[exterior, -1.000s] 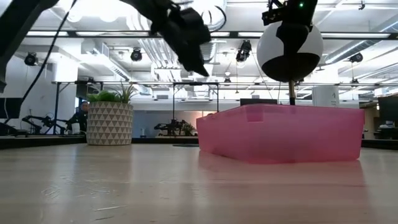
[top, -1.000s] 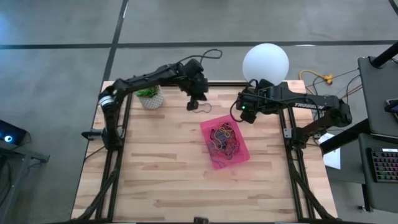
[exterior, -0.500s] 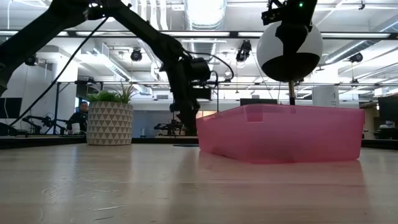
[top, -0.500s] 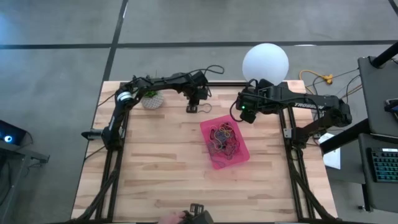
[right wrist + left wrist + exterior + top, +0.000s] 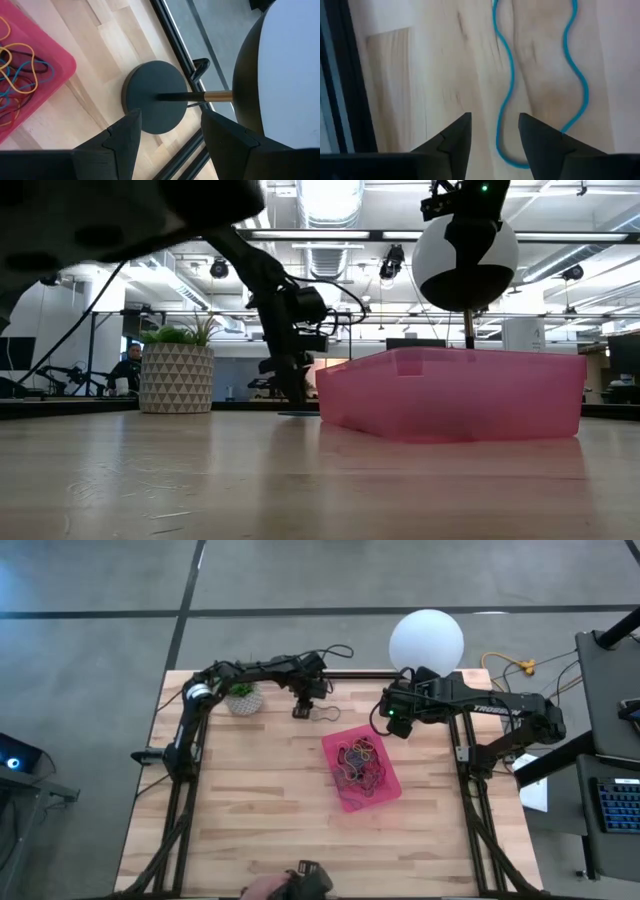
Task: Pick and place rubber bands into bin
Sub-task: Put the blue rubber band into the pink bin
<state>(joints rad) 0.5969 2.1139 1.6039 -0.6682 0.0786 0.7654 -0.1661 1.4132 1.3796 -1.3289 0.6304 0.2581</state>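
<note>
High view shows the left tool (image 5: 302, 711) reaching along the far edge of the tabletop (image 5: 250, 800), down near the wood just beside a loose rubber band (image 5: 325, 712) that lies flat on the boards, between the white pot with a green plant (image 5: 241, 697) and the bin (image 5: 380, 790). In the left wrist view that band is a thin blue loop (image 5: 540, 75) with wavy sides, lying on the pale planks, its near end sitting in the gap between the tool's two dark fingers (image 5: 455, 142); the fingers stand apart, released, with nothing pinched between them. The bin, a shallow pink tray, rests near the middle of the tabletop, a little toward the right edge, and holds a tangle of rubber bands (image 5: 360, 762) in orange, blue and dark colours (the right wrist view catches one corner of it with orange and blue loops inside). Low view shows the bin's translucent pink wall (image 5: 455, 395) standing on the wood, with the left arm coming down behind its left end and the patterned pot farther left. The right tool (image 5: 392, 723) waits near the far right part of the tabletop, just beyond the bin, its fingers (image 5: 117, 142) spread and empty, looking at the round black base (image 5: 155, 97) of a lamp with a white globe (image 5: 427, 640).
</note>
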